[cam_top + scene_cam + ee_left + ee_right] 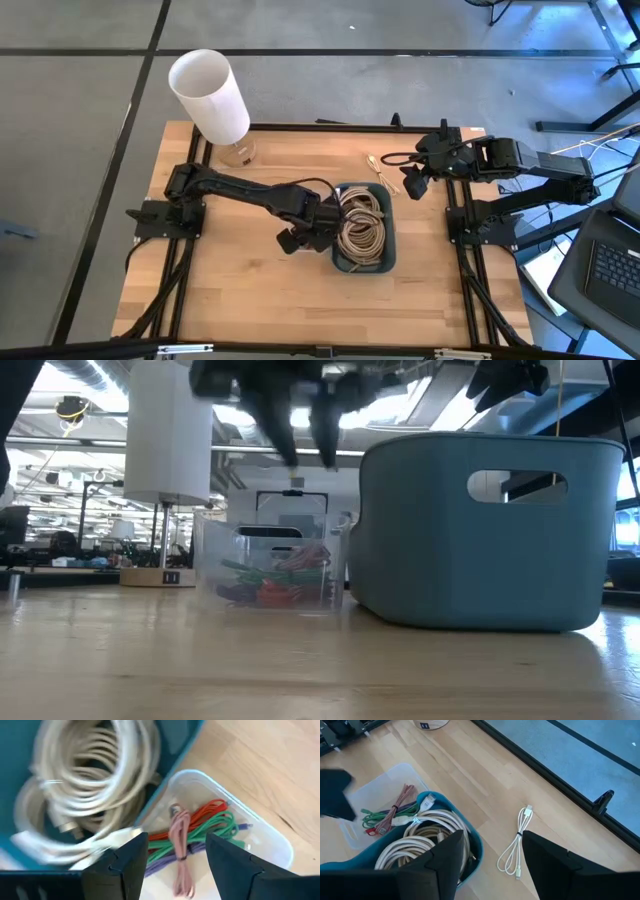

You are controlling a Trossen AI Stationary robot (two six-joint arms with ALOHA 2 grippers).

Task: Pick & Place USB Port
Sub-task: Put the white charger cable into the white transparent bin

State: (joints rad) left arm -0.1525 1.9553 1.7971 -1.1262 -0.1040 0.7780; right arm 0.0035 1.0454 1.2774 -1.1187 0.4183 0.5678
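Left end effector (303, 238), fingers apart and empty, above the clear container (260, 827) of coloured cables (200, 827) beside the blue bin (388, 255) of coiled beige cables (362, 225). Right end effector (412, 185), open, empty, over the wooden bench (230, 290). A white USB cable (516, 842) lies on the bench near the bin. No legible writing; the left arm hides most of the container from above. White lamp (210, 95) at the bench's far edge.

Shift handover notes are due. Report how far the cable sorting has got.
Nearly done: the blue bin holds white coiled cables, and the clear container beside it holds coloured cables.
In hand: nothing; the left gripper is open over those two containers, and the right gripper waits open, empty.
Left: one white cable lies loose on the table beside the bin.
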